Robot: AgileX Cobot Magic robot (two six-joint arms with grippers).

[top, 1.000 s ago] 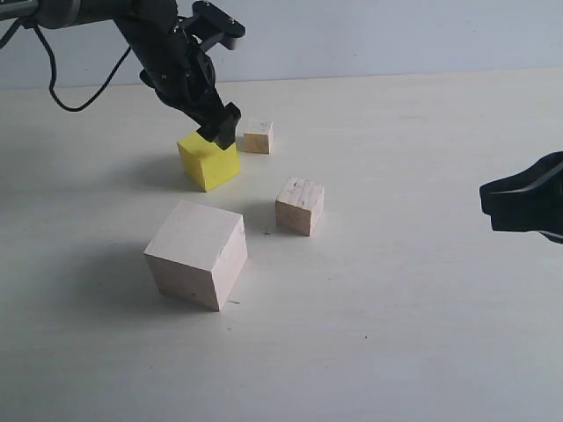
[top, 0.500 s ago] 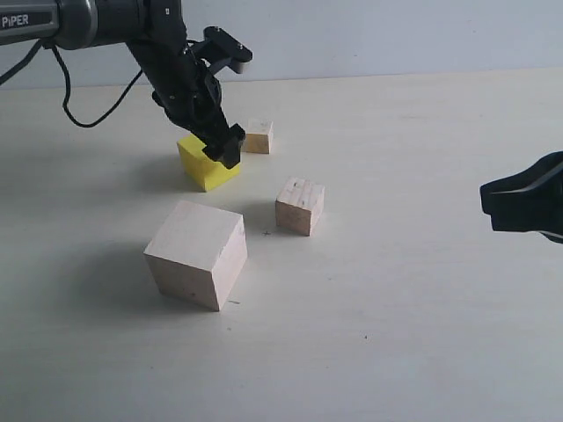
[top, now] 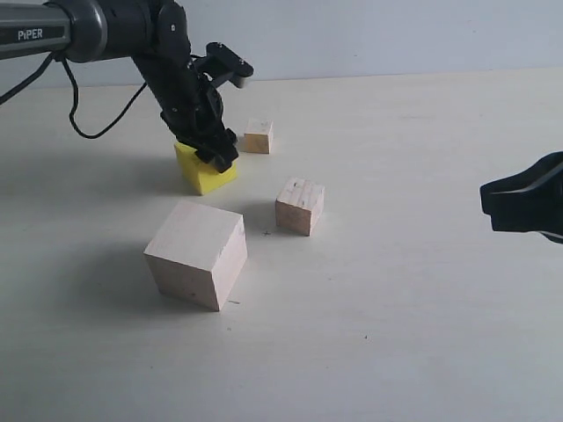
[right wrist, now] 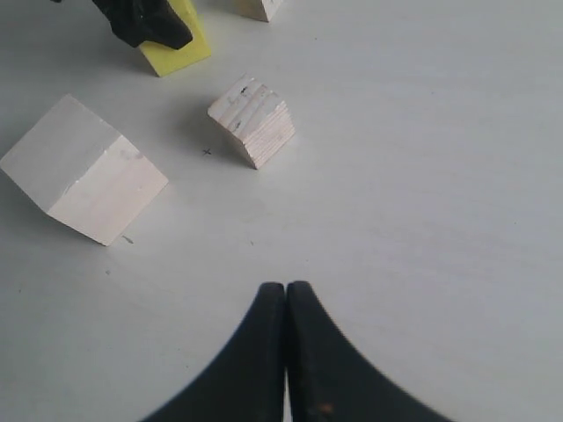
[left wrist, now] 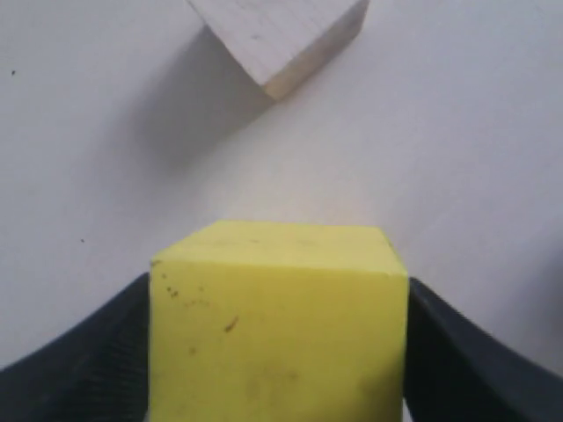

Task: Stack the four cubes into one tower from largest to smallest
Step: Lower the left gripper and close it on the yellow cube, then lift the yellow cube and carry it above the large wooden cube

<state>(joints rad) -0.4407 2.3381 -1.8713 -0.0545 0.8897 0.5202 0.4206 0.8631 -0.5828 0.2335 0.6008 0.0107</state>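
The yellow cube (top: 197,176) (left wrist: 277,325) (right wrist: 179,51) rests on the table at the back left. My left gripper (top: 216,155) (left wrist: 277,290) has come down over it, one finger pressed flat against each side. The largest pale wood cube (top: 195,255) (right wrist: 84,180) stands alone near the front. One small pale wood cube (top: 300,206) (right wrist: 252,119) sits mid-table. The other small cube (top: 258,136) (right wrist: 261,7) is just right of the yellow one. My right gripper (top: 486,199) (right wrist: 287,288) hovers shut and empty at the right edge. No cube is stacked on another.
The pale tabletop (top: 396,308) stretches bare to the right and front, and a light wall runs along its far edge. A black cable (top: 79,127) hangs from the left arm. A pale wood cube (left wrist: 281,35) lies beyond the yellow one in the left wrist view.
My left gripper has dropped lower over the yellow cube and its fingers have closed in on the cube's sides. The right arm has stayed still.
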